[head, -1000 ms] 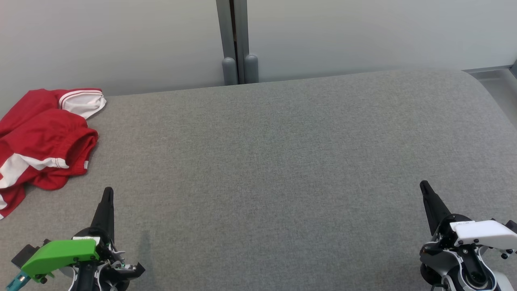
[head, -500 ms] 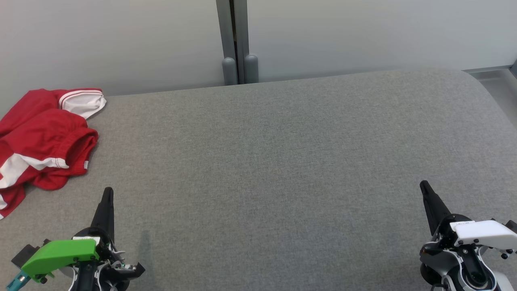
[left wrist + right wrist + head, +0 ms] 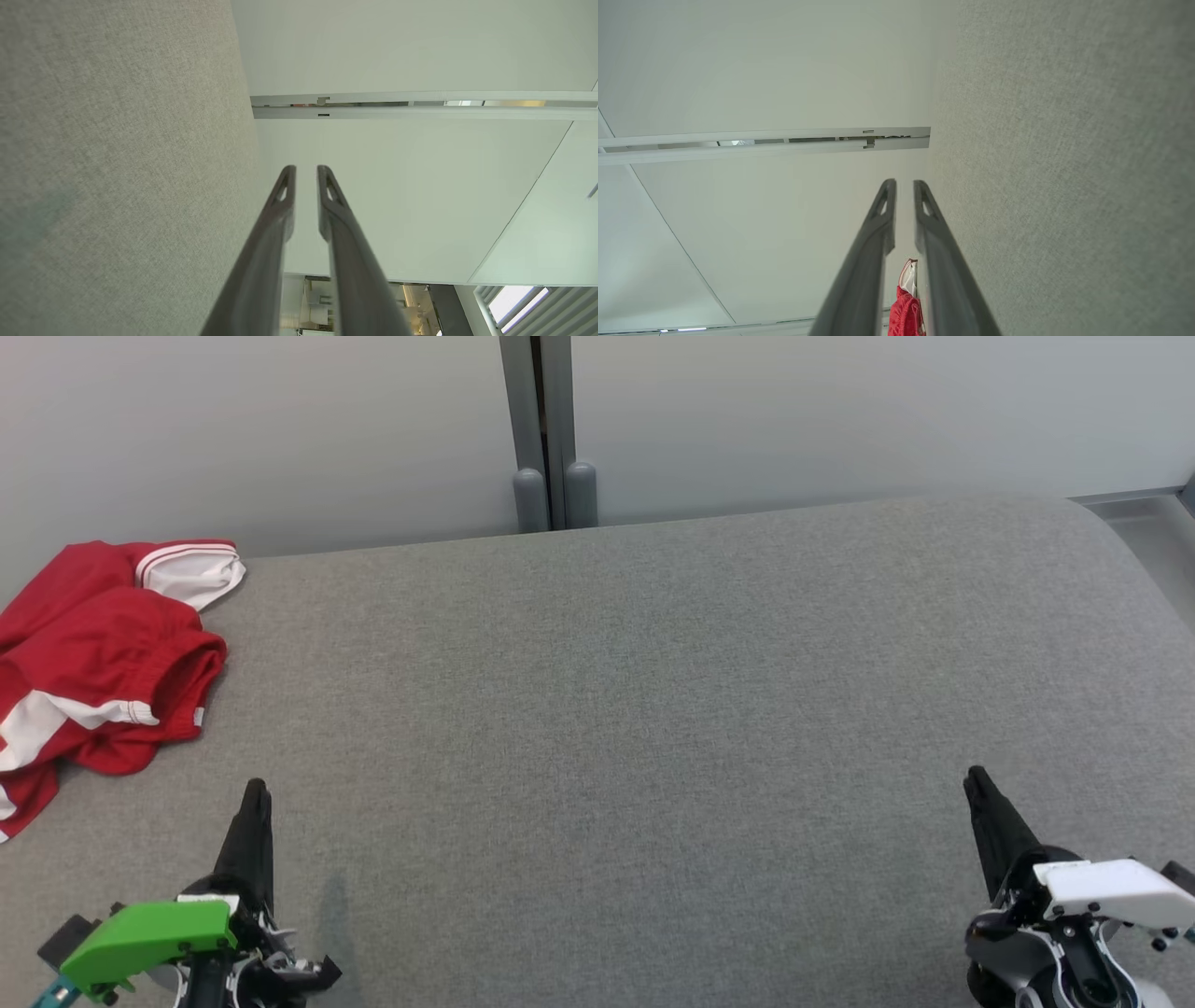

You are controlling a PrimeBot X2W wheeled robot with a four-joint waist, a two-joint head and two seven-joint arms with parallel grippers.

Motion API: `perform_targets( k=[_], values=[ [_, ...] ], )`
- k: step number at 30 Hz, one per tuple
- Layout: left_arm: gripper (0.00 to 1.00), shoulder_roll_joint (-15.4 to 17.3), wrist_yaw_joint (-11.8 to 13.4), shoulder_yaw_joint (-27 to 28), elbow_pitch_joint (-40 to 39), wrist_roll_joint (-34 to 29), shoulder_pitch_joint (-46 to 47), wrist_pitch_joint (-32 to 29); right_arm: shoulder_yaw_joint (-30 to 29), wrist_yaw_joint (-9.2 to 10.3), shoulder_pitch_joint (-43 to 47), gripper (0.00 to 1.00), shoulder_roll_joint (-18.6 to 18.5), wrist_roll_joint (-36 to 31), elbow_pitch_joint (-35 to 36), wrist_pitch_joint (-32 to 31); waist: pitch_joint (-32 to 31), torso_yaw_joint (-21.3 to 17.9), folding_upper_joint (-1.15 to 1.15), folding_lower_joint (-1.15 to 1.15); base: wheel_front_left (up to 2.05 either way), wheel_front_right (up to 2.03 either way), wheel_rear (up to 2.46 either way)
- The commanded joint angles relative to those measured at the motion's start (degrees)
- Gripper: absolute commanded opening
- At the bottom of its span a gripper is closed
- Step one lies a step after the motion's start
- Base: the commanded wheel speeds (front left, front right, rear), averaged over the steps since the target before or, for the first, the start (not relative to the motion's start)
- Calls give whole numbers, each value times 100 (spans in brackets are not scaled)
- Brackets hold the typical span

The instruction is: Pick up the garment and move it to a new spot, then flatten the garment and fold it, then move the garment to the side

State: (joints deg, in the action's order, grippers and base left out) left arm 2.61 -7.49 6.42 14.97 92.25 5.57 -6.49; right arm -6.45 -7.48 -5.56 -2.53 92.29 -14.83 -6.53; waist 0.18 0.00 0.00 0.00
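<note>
Loosely crumpled garment [image 3: 103,653], long axis near-left to far-right, white end farthest

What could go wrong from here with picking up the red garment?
1. The garment lies bunched at the far left of the gray surface; a pinch might catch several layers.
2. The left claw is barely parted, perhaps too narrow for the folds.
3. The right claw sits far across, a long reach.

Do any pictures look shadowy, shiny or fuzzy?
Head view: soft, even light, just a faint shadow beside the left gripper on the grey surface. Left wrist view: bright window glare in the bottom corner. Right wrist view: fingers fuzzy up close, red garment peeking between them.
</note>
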Motion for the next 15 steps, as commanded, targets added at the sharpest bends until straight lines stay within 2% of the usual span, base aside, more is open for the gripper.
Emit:
perform_targets(
  k=[1, 15],
  values=[
    [100, -9, 1, -9, 29, -1, -35, 5, 11, 0, 36, 100, 13, -2, -38, 5, 0, 0, 0, 0, 0, 0, 0],
    [100, -20, 1, -288, -109, -245, -262, 347, 234, 1, 193, 100, 27, -315, -66, 348, 10, 6, 0, 0, 0, 0, 0]
  ],
)
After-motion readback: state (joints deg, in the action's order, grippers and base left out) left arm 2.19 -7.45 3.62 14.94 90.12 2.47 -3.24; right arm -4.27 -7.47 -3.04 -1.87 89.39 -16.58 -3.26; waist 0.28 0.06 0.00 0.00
